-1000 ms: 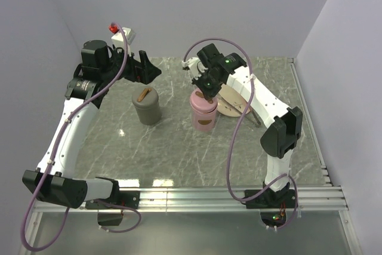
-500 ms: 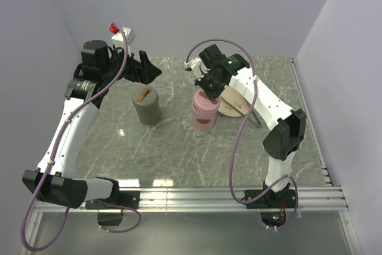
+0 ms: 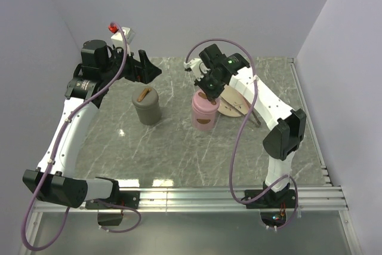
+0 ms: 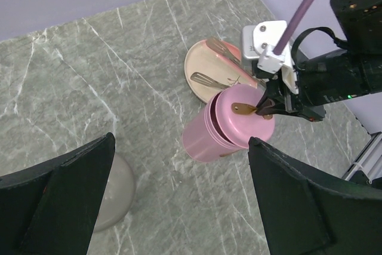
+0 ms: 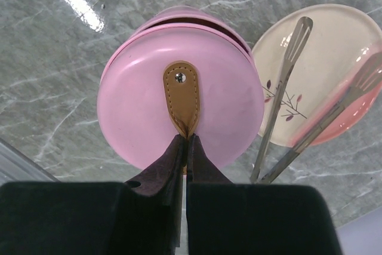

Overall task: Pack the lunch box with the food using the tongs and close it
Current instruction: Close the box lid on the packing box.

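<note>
Above the lunch box (image 3: 204, 119), the right gripper (image 5: 185, 141) is pinching the strap (image 5: 182, 94) of the lid (image 5: 131, 111); the left gripper (image 3: 148, 67) is hovering wide open, empty.

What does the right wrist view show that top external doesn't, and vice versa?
Only right wrist: the right gripper pinching the brown strap of the round pink lid, with a dark gap at the pink cylindrical canister's far rim. Only top external: the grey cylindrical canister and the left gripper beyond it. Both: the cream round plate holding the grey metal tongs.
</note>
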